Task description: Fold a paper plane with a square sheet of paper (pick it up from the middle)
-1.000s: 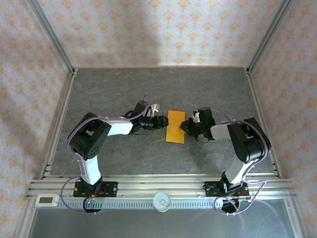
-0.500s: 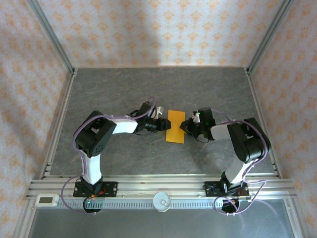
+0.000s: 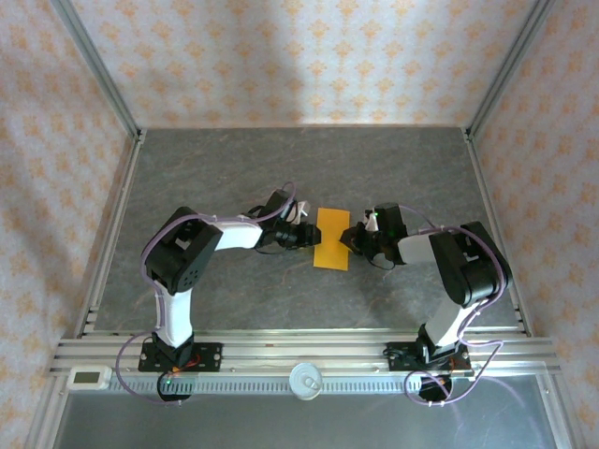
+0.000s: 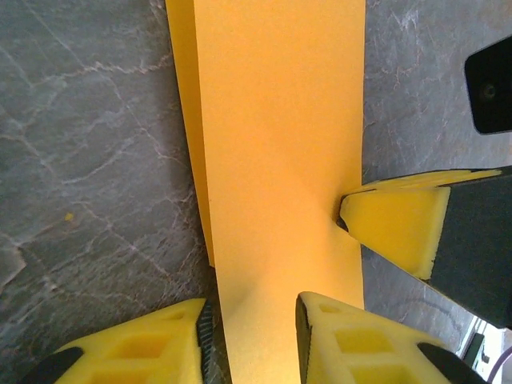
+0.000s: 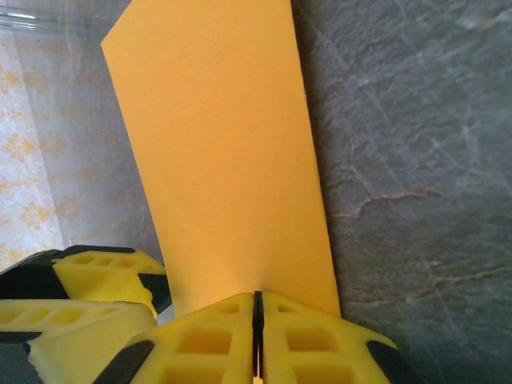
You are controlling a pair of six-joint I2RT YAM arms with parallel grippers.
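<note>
No text, label, brand, number or sign can be read anywhere. The small white device (image 3: pixel 89 377) at 7 o'clock in the top view, on the end of the rail (image 3: pixel 374 359), has a display window, but it is too small to read. The square sheet of paper (image 3: pixel 332 239) at the middle of the tabletop (image 3: pixel 281 168) is plain orange in the top and wrist views, with no print. The wallpaper (image 3: pixel 309 56) from 9 to 3 o'clock carries a repeated ornament, not letters.
</note>
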